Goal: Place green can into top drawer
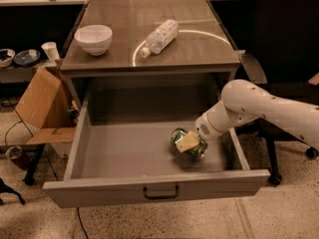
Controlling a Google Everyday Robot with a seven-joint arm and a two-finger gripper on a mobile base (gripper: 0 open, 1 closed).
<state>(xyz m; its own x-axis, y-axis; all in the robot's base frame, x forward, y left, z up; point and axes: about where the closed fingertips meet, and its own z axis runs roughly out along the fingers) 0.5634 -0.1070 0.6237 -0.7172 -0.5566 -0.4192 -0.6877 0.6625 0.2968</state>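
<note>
**Green can being released inside the open top drawer**

We find the top drawer [79,144] pulled fully out beneath the desk [124,54], its dark handle [161,192] centred on the front panel. The white arm [264,108] reaches in over the drawer's right wall. The gripper [187,142] sits low in the drawer, right of centre and towards the front. Its pale fingers [188,140] are opening around the green can [175,134], one finger lying across the can's side. The can is tilted, neither upright nor flat. We cannot tell whether it touches the drawer floor.

On the desk we note a white bowl [93,38] at the left and a clear bottle [160,35] lying on its side near the middle, well apart from the bowl. A cardboard box [42,106] stands to the left of the drawer, and a black chair [289,44] stands behind the arm.
</note>
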